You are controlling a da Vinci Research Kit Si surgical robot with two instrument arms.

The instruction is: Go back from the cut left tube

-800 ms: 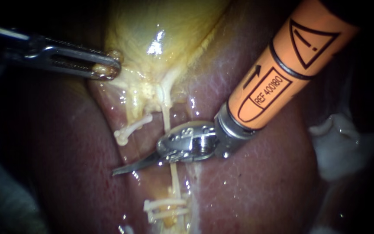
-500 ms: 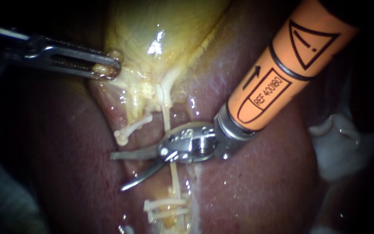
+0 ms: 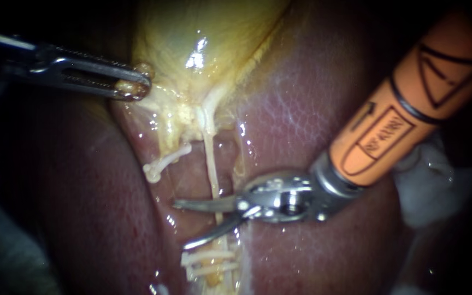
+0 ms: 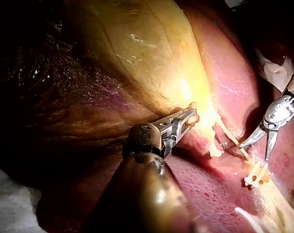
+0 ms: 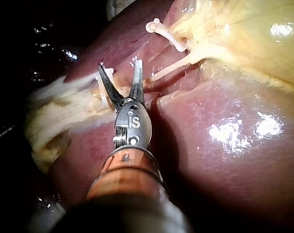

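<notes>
In the endoscope view my left instrument pinches the gallbladder and my right instrument has spread blades near the cut left tube, a stub that looks soft and slippery, best not grabbed; the left wrist view shows that pinch, and the right wrist view shows the stub ahead of the blades.

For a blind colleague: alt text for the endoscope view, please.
The right instrument, jaws open, crosses in front of a thin tube on the liver, just above white clips. The left instrument, from upper left, grips the edge of the gallbladder.
</notes>
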